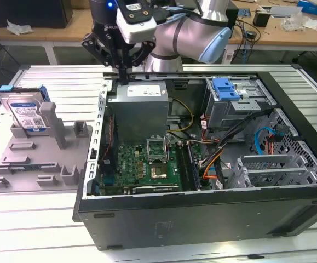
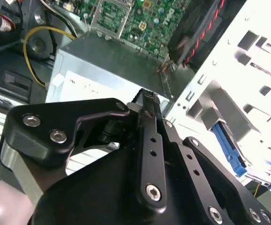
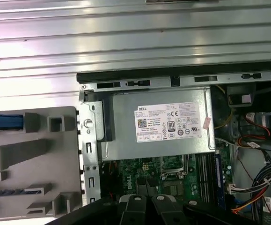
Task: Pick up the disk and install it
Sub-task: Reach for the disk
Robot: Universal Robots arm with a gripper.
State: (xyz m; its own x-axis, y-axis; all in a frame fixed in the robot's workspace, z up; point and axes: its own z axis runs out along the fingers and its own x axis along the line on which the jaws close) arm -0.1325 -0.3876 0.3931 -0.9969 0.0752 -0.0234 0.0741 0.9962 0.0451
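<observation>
Sitting in grey tray (image 1: 35, 167), disk (image 1: 27, 113) well apart fr. jaws.

Disk (image 1: 27, 114) apparently upright in tray (image 1: 17, 163).

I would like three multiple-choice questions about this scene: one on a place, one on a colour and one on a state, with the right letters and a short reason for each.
1. Which thing is the pincer nearest to?
A. the power supply
B. the grey tray
C. a keyboard

2. What colour is the bracket around the disk?
A. red
B. blue
C. yellow

3. How is the disk now?
A. clamped in the pincer
B. lying flat inside the computer case
C. standing on edge in the grey tray

Answers:
1 A, the pincer hangs at the power supply's far edge.
2 B, a blue frame shows behind the disk.
3 C, it leans upright among the tray's posts, away from the pincer.
</observation>
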